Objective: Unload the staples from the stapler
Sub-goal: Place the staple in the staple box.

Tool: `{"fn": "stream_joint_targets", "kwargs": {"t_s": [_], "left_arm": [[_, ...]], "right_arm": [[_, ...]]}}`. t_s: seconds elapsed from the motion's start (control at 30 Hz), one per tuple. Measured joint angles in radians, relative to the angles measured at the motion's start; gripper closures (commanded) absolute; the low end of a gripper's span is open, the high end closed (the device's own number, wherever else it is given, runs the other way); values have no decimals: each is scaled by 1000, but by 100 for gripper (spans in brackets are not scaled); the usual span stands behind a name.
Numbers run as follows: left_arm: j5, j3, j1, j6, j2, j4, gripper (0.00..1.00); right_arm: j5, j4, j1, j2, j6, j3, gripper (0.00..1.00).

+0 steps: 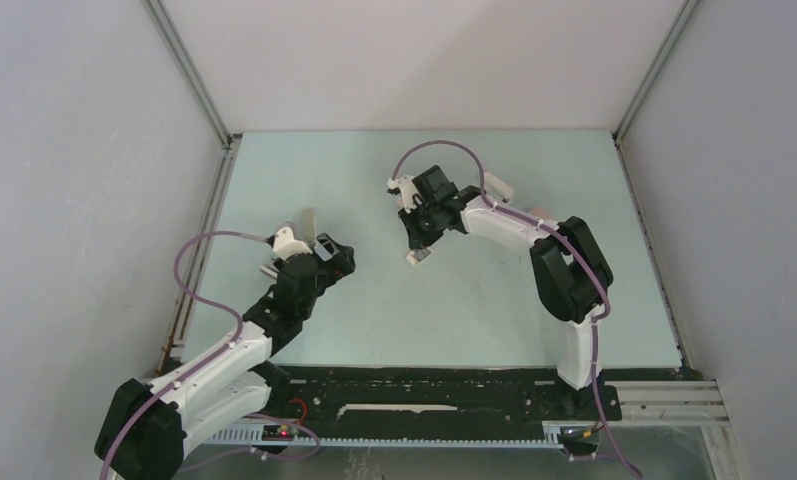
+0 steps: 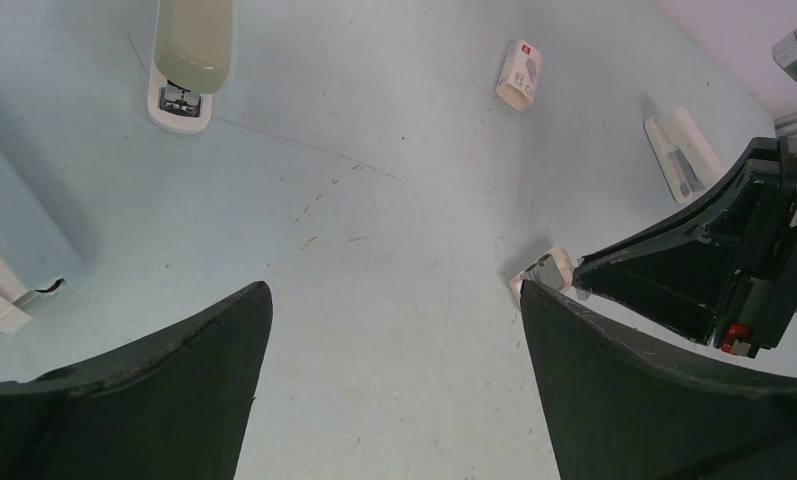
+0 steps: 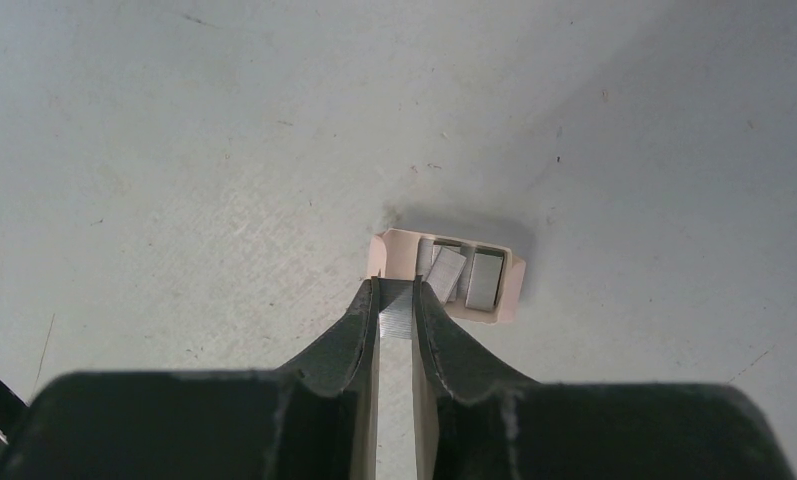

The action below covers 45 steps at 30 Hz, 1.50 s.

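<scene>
Gripping one strip of staples: right fingers are closed on its flat sides, and the ribbed edge shows in the slot between them. The strip's long axis runs along the fingers. Its far end points at a small open tray on the bench and sits at the tray's near wall; can't tell if it touches.

Loose strips lie inside the tray. Most run roughly parallel to the held one, and one is tilted across its neighbours.

Left fingers are spread wide apart, not gripping.

Left wrist view:
- The stapler lies at upper left, well apart from the tray. Its long axis runs away from the camera, with the metal-mouth end nearest the camera.
- A small white box with a red mark sits beyond the tray.
- A flat white piece with a grey insert lies to the box's right; can't tell what it is.

Top view: right fingers point down at the tray mid-bench. Left fingers are near it on the left, not touching. The stapler is just beside the left wrist.
</scene>
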Motion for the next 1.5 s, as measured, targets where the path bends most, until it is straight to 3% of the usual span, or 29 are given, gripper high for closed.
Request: {"fn": "stream_joint_targets", "kwargs": {"t_s": [1.5], "left_arm": [[8, 0, 0, 0, 18, 9, 1]], "right_arm": [[110, -31, 0, 91, -8, 45, 86]]}}
